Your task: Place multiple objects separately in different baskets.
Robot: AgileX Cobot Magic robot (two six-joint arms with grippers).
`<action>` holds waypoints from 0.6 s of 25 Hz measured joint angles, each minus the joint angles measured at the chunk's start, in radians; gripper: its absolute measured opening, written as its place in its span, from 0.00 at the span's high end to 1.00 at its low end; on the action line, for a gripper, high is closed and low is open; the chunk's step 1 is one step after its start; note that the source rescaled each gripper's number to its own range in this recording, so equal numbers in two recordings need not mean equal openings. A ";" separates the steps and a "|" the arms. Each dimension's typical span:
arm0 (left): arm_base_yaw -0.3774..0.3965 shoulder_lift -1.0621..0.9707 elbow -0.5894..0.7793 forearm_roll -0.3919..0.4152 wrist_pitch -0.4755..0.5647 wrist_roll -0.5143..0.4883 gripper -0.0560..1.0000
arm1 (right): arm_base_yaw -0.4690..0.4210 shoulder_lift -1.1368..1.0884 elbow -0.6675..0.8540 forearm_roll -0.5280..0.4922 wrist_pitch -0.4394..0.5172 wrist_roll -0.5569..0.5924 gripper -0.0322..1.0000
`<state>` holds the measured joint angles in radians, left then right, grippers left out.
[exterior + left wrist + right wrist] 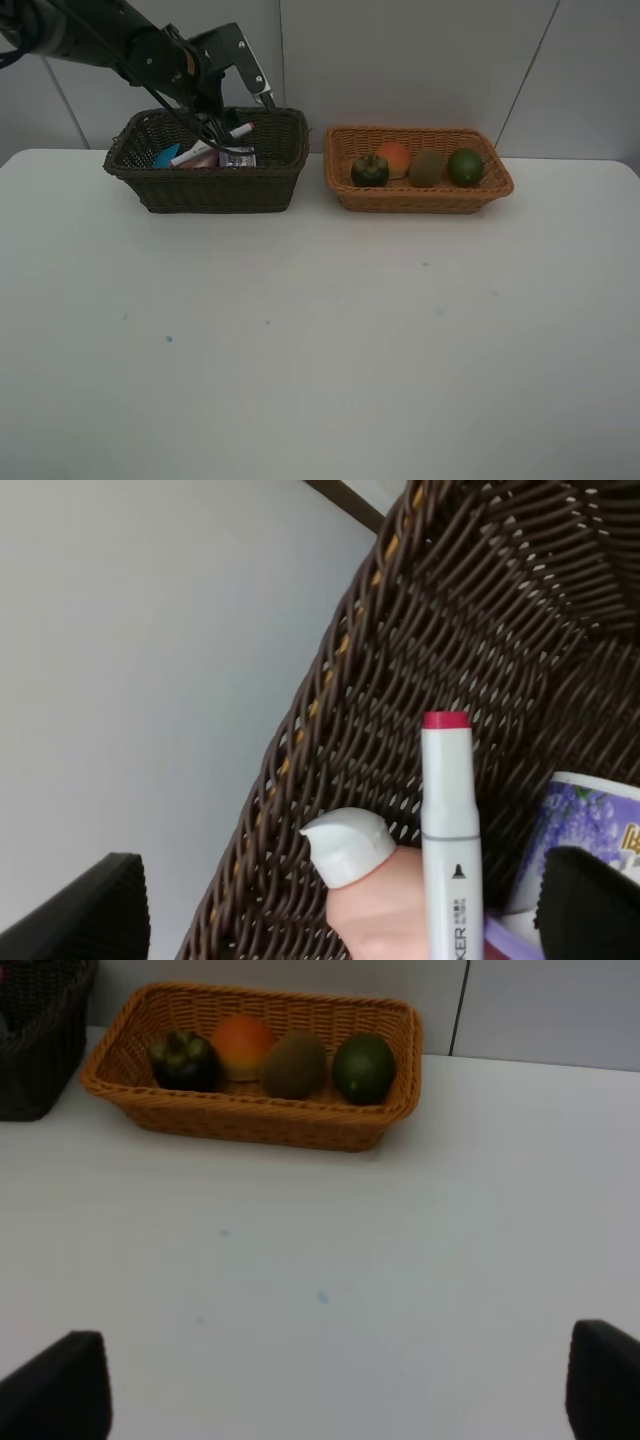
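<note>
The marker (pixel 451 830) sits loose in the dark basket (pixel 215 185) against the pink bottle (pixel 372 900) and purple-lidded tub (pixel 585 830), left hand (pixel 222 125) spread wide above it, while all four fruits line up in the orange basket (pixel 420 197) and the right hand (pixel 330 1395) hangs open over the worktop (pixel 320 340).

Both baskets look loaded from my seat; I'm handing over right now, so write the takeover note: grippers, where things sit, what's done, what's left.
Left gripper: open, over the dark brown basket, holding nothing.
Right gripper: open, empty, above bare table.
Dark basket: marker, pink bottle, purple-lidded tub, blue block.
Orange basket: mangosteen, orange-red fruit, kiwi, green fruit.
Done: nothing loose shows on the table; sorting looks complete.
Left: lift the left arm clear.
</note>
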<state>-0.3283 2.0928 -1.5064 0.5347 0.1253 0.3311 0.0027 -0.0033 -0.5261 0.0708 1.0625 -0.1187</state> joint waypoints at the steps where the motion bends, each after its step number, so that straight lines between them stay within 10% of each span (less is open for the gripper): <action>1: 0.000 -0.011 0.000 0.000 0.014 -0.002 0.02 | 0.000 0.000 0.000 0.000 0.000 0.000 0.01; 15: 0.000 -0.353 0.172 -0.135 0.255 -0.086 0.02 | 0.000 0.000 0.000 0.000 0.000 0.000 0.01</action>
<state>-0.3283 1.7401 -1.3343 0.4001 0.3799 0.2451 0.0027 -0.0033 -0.5261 0.0708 1.0625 -0.1187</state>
